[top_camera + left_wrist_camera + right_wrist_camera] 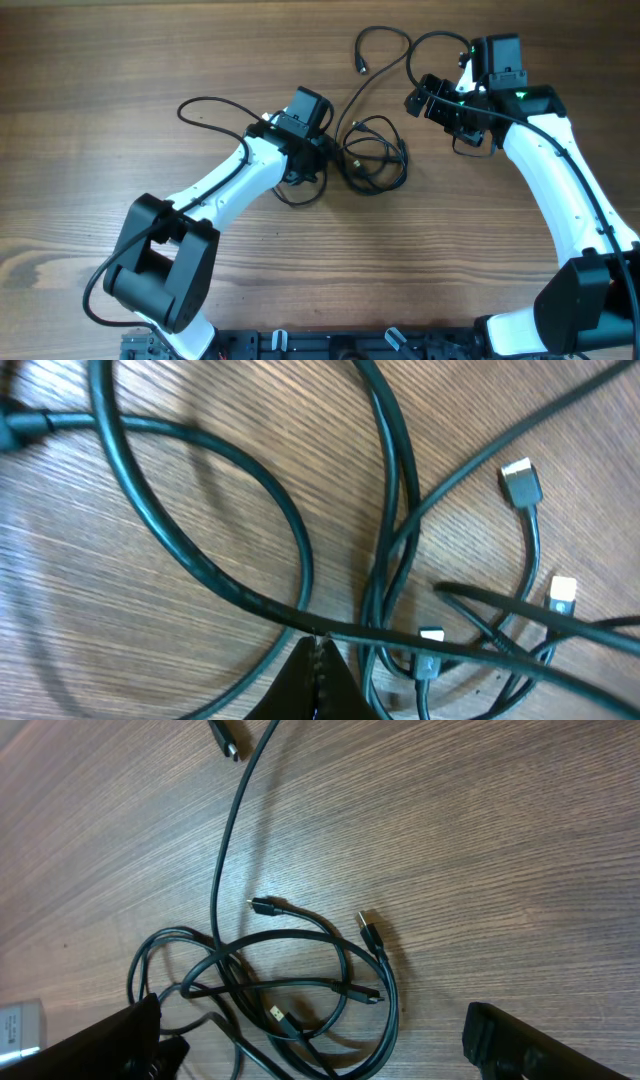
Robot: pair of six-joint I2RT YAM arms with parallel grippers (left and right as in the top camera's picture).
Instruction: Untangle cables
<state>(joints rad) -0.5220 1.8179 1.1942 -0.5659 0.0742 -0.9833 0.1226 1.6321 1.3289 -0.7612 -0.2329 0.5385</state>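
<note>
Black cables (375,160) lie in a loose knot just right of centre in the overhead view, several loops crossing one another on the wooden desk (150,60). One strand leaves the knot and climbs toward the top edge, arches over and ends in a small plug (360,68).

In the left wrist view we see the strands (200,565) close up, with three pale metal plug tips (520,475) at the right side. Any marking on them is too small for us to read.

The left gripper (318,660) sits at the left edge of the knot with its jaws together. One strand crosses right at its tip, though we cannot tell whether that strand is pinched.

The right gripper (440,108) is up and to the right of the knot, apart from it. In its own wrist view the right gripper (310,1045) has its jaws spread wide at the lower corners, with the tangle (300,990) lying between and above them.
</note>
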